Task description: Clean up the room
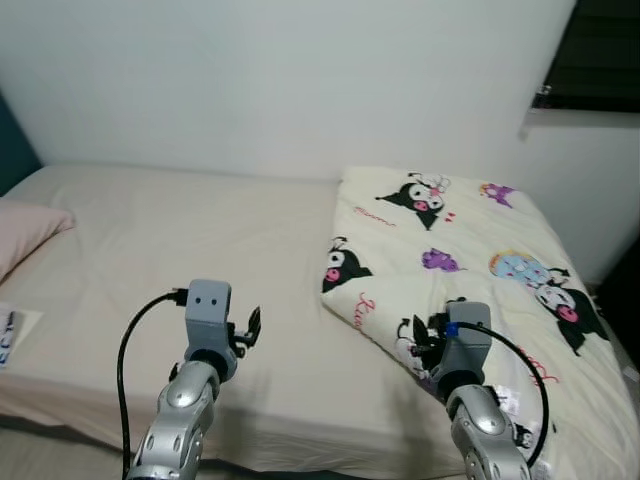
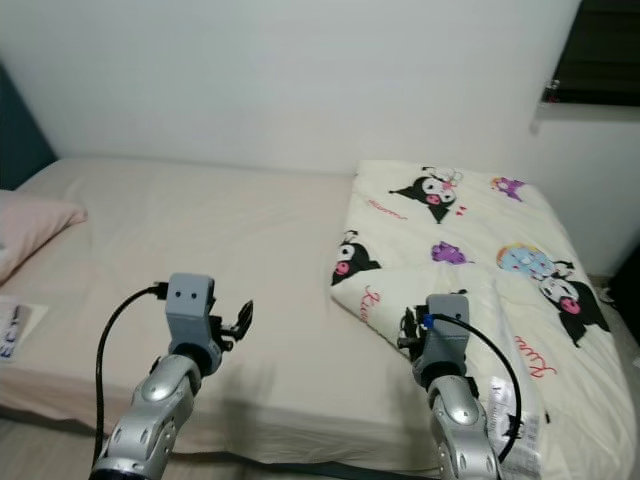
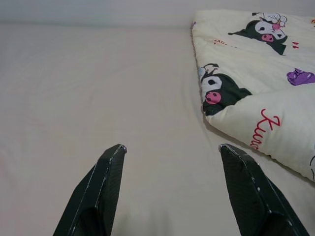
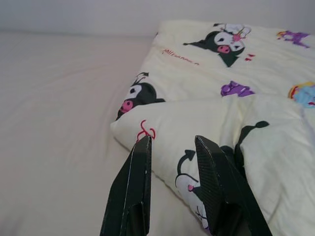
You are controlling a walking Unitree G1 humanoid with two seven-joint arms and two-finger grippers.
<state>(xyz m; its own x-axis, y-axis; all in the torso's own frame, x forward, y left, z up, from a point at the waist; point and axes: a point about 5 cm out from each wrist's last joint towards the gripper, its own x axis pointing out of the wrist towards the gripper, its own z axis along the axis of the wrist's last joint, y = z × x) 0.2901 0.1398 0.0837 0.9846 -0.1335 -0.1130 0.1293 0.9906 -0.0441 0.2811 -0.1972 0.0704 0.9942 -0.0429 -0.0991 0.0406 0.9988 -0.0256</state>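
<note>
we see the cartoon-print quilt (image 1: 460,250) lying folded over on itself across the right half of the frame, its doubled corner pointing toward lower centre and leaving the beige sheet (image 1: 190,240) of the bed bare across the middle and left. our right gripper (image 4: 172,147) hangs just over that folded edge at lower right, its two black fingers parted only a narrow way and holding nothing; whether a tip brushes the fabric we cannot tell. our left gripper (image 3: 172,150) floats above the bare sheet at lower centre-left, fingers spread wide and empty, the quilt's corner just off to its side. a pink pillow (image 1: 25,230) sits at the left edge, with a small printed paper (image 1: 10,335) below it near the mattress edge. we judge the step in hand is reaching for the quilt to spread it. the next move calls for the right gripper to pinch the folded edge and the left to take the near corner, so both can draw it out evenly.
</note>
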